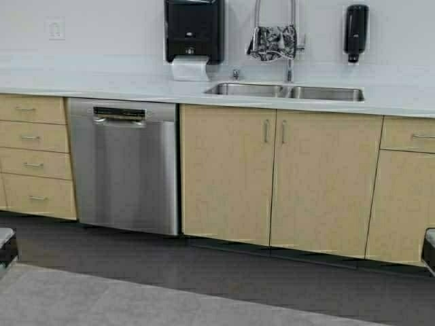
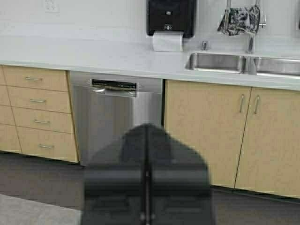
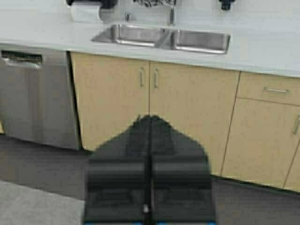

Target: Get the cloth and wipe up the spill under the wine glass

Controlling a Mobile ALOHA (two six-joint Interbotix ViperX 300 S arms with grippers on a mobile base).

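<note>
While both arms sit low and well back from the counter, the cloth (image 1: 272, 42) hangs draped over the tall arched faucet (image 1: 291, 41) above the double sink (image 1: 285, 90) — far ahead of and above either gripper, with the whole run of cabinets between. From the left wrist view the left gripper (image 2: 146, 187) points at the stainless dishwasher (image 2: 115, 117), its two fingers pressed together along a single dark seam and nothing between them; the cloth (image 2: 240, 19) shows up and off to the far side of it, past the black paper towel dispenser (image 2: 171, 18) with its white sheet hanging down. From the right wrist view the right gripper (image 3: 150, 183) is likewise closed flat on itself, empty, aimed at the pale wood cabinet doors (image 3: 150, 108) below the sink, and the cloth (image 3: 152, 3) is only just visible at the frame edge straight beyond it. A black soap dispenser (image 1: 355, 31) is mounted on the wall beyond the sink — on the far side from the dishwasher. No wine glass or spill appears in any view.
</note>
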